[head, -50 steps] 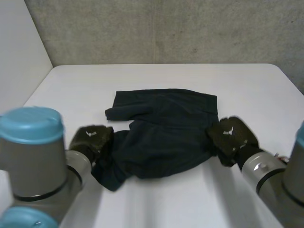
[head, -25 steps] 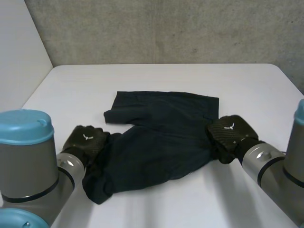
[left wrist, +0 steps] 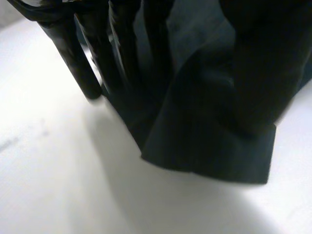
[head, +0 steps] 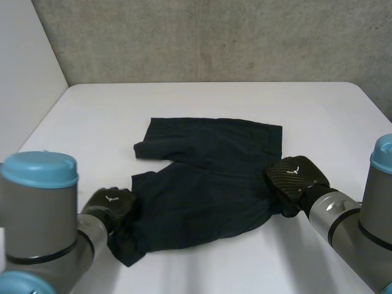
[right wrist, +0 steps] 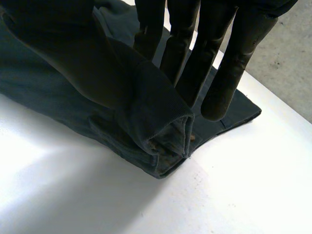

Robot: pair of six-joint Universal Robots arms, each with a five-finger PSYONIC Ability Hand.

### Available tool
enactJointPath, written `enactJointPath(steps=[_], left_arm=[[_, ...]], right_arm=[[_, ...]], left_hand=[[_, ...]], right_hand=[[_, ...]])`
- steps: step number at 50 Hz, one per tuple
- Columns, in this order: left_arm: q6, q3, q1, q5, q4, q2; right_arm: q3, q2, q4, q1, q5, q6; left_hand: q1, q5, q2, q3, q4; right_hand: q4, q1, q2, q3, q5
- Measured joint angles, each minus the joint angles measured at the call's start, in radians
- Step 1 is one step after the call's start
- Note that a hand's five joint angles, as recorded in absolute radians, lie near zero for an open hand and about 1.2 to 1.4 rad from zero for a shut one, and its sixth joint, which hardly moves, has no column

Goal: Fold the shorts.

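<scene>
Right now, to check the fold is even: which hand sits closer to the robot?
The left hand, pinching the shorts' near corner; the right hand pinches their side edge farther back.

You are looking at what seems to be a robotics lab. A bare white table (head: 202, 98) is standing against a rough concrete wall (head: 214, 37) on the far side. A plain white panel (head: 24, 67) is closing off the left. The left arm (head: 43, 214) and right arm (head: 367, 226) are reaching in from the near side.
</scene>
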Motion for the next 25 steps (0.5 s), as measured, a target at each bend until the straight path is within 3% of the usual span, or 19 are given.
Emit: enactJointPath(steps=[1,3,4,5,11,17,20,25], left_arm=[[0.000,0.009,0.000,0.000,0.001,-0.024],[0.000,0.016,0.000,-0.001,0.003,-0.042],[0.000,0.026,-0.001,-0.001,0.006,-0.064],[0.000,0.029,-0.001,-0.001,0.007,-0.068],[0.000,0.032,-0.001,-0.002,0.013,-0.036],[0.018,0.028,-0.005,0.004,0.001,0.233],[0.055,0.037,-0.003,0.014,-0.025,0.349],[0.234,0.055,0.002,0.063,-0.130,0.514]], right_arm=[[0.004,0.000,-0.005,-0.002,0.000,0.000],[0.007,0.000,-0.008,-0.003,0.001,0.000],[0.013,-0.001,-0.014,-0.009,0.001,-0.001],[0.014,-0.001,-0.015,-0.011,0.001,-0.002],[0.015,-0.011,-0.011,-0.021,0.001,-0.013],[-0.016,-0.110,0.059,-0.027,0.003,-0.119],[-0.050,-0.177,0.107,-0.027,0.007,-0.177],[-0.138,-0.298,0.226,-0.025,0.019,-0.251]], left_hand=[[0.275,0.238,0.244,0.242,0.244],[0.373,0.326,0.314,0.312,0.333],[0.632,0.611,0.612,0.597,0.621],[0.648,0.663,0.667,0.655,0.681],[0.648,0.672,0.710,0.698,0.732],[0.648,0.672,0.711,0.700,0.733],[0.648,0.672,0.712,0.701,0.733],[0.648,0.672,0.713,0.702,0.733]], right_hand=[[0.000,0.000,0.000,0.000,0.000],[0.000,0.000,0.000,0.000,0.000],[0.000,0.000,0.000,0.000,0.000],[0.000,0.001,0.000,0.000,0.000],[0.000,0.001,0.000,0.000,0.000],[0.000,0.001,0.000,0.000,0.000],[0.000,0.001,0.000,0.000,0.000],[0.000,0.001,0.000,0.000,0.000]])
